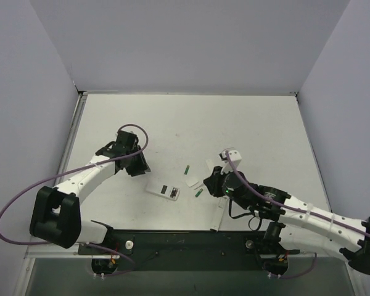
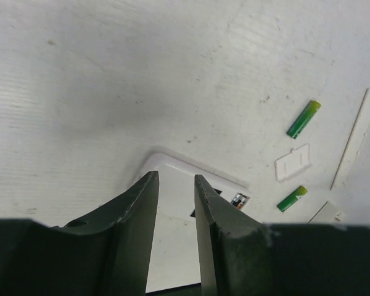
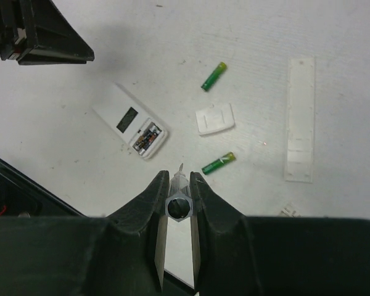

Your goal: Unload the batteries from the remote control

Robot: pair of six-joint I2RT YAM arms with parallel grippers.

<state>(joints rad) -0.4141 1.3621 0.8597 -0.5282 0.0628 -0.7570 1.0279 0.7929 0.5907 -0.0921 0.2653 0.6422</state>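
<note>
Right gripper (image 3: 177, 179): fingers clamped on a pointed tool (image 3: 177, 208), its tip near the remote (image 3: 124, 117). Left gripper (image 2: 176, 179): fingers apart, empty, by the remote's left end. The far green battery (image 3: 214, 76) and near green battery (image 3: 219, 163) lie out, right of it. The dark battery (image 3: 147, 137) sits in the bay, so prying it out looks next, with the tip under one end.

The remote (image 1: 163, 190) lies on the surface (image 1: 246, 123), with the inner battery (image 3: 147, 137) in the compartment at its right end. A cover piece (image 1: 190, 181) sits just right of the remote. The far battery (image 1: 187, 169) lies right of and behind the remote, and the near battery (image 1: 199, 193) lies directly right of it. My left tool (image 1: 135, 165) hangs behind and left of the remote. My right tool (image 1: 208, 183), with a rod (image 3: 177, 206) between its fingers, stands right of the remote, past both loose batteries.
</note>
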